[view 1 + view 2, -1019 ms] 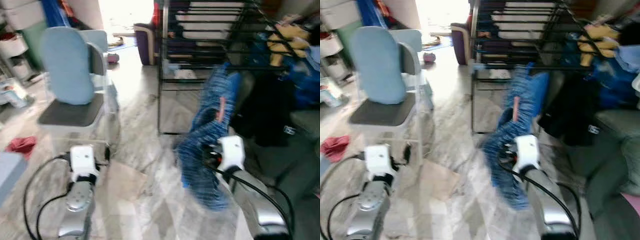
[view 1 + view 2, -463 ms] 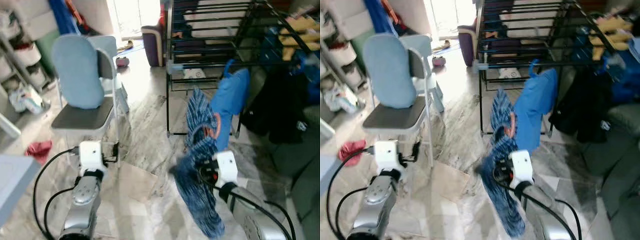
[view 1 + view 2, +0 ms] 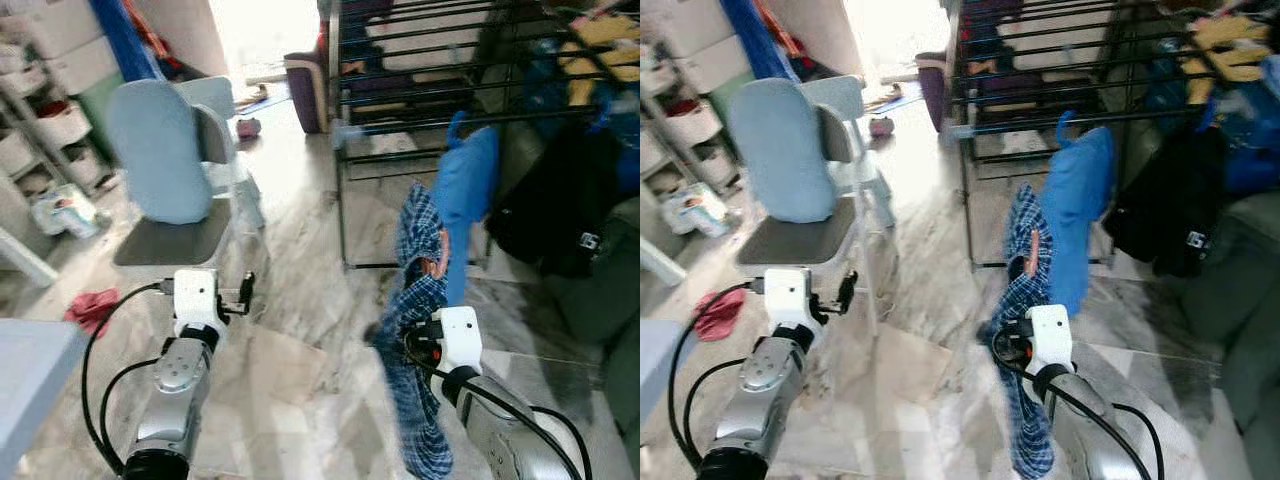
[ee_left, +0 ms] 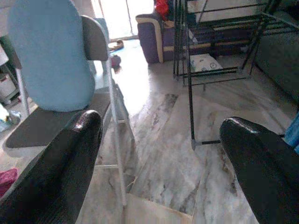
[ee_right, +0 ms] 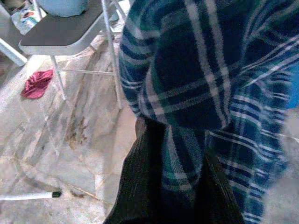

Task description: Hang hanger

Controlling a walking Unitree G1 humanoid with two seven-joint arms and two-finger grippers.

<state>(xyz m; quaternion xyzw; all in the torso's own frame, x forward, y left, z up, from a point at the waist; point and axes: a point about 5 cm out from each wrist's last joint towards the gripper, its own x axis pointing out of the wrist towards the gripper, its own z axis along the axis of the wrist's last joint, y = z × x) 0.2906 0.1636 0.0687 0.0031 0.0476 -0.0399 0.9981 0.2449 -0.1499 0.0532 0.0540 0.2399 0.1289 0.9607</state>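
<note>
- Plaid cloth, blue and white, drapes nearest the camera: a shirt point(image 3: 415, 330) on an orange hanger point(image 3: 438, 264), held up by the right gripper point(image 5: 170, 154), whose black fingers are clamped on the fabric in the right wrist view.
- Beside it, the left gripper point(image 4: 159, 154) is held out low over the marble floor point(image 3: 300, 290) with its fingers spread wide and nothing between them.
- On the robot's left, past that gripper, stands a folding chair point(image 3: 170, 170) with a pale blue back cushion; a red rag point(image 3: 92, 306) lies on the floor beside it.
- Just behind the plaid shirt, a plain blue shirt point(image 3: 466, 195) already hangs from the front bar of the black drying rack point(image 3: 420, 100).
- Farther right, a black garment point(image 3: 560, 210) hangs from the same rack, with a dark couch point(image 3: 600, 300) next to it.
- Progress, as I judge it: the shirt and hanger are picked up and carried close to the rack, but the hook is not yet on a bar. What is left is to raise the hanger to bar height, catch the hook over a free stretch of rail near the blue shirt, and let go.
</note>
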